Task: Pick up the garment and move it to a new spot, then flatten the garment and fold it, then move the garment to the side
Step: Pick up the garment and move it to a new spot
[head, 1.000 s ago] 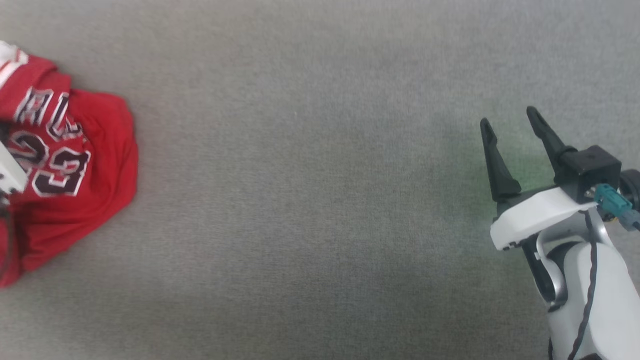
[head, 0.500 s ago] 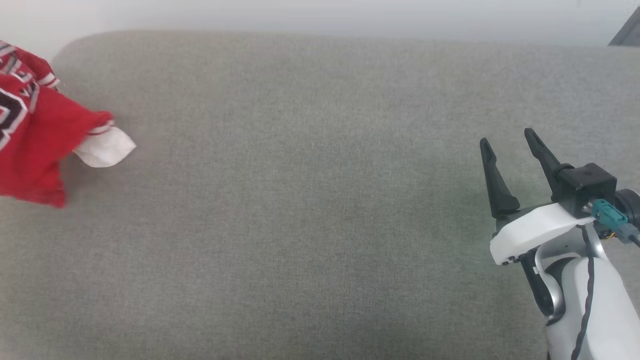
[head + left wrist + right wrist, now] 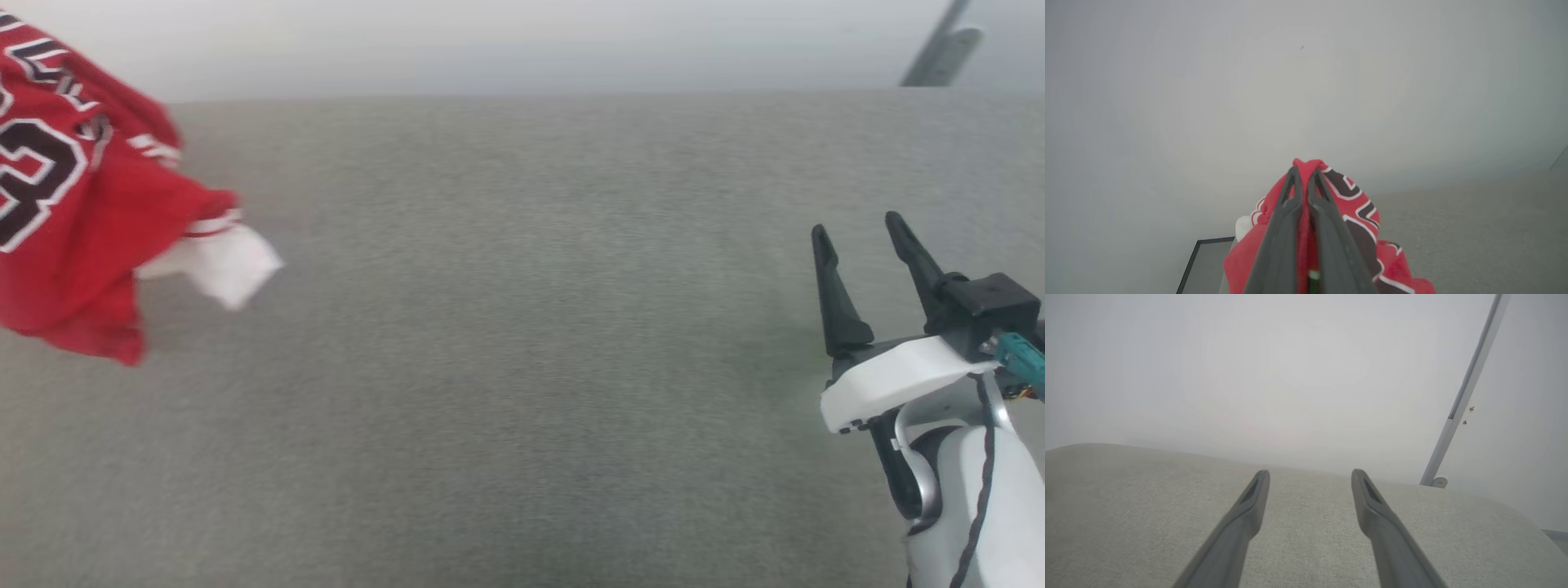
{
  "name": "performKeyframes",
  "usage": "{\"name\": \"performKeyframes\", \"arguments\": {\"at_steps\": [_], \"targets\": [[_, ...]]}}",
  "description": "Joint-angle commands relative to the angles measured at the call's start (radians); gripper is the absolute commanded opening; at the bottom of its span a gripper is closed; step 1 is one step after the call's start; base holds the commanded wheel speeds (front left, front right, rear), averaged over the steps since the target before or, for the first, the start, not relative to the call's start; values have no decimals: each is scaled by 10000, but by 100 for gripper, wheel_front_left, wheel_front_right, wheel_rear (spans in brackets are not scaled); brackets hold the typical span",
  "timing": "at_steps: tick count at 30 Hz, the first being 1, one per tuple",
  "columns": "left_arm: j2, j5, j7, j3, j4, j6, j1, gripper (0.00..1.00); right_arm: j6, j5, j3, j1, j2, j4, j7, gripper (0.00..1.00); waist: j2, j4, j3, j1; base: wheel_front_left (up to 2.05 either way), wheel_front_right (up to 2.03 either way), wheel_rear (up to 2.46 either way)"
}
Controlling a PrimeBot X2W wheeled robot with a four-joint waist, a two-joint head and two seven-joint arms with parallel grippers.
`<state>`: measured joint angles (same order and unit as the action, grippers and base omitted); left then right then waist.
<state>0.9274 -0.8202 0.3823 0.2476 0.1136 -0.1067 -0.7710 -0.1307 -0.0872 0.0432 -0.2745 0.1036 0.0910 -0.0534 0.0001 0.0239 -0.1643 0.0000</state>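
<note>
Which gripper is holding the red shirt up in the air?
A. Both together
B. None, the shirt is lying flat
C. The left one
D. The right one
C: in the left wrist view the left gripper is shut on a bunch of the red shirt, which hangs from it, while the right gripper stands open with nothing between its fingers.
</note>
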Motion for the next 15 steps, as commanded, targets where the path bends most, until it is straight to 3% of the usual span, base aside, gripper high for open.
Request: {"name": "performKeyframes", "arguments": {"at_steps": [1,6,15], "targets": [[91,-143,203,-88,-658,-263,278,0,-1,-3,86,-10,14,-88,-99,100,-1,-436,-16,0,0,0,0],[192,-175,769,-12,-2504,-879,701,0,-1,26,262,-154,-21,-186,-154,100,-1,-1314,-267,0,0,0,0],[-181,177,1650,758,-4235,-1316,211,0,-1,25,704,-288,-242,-110,-474,100,-1,-2695,-771,0,0,0,0]]}}
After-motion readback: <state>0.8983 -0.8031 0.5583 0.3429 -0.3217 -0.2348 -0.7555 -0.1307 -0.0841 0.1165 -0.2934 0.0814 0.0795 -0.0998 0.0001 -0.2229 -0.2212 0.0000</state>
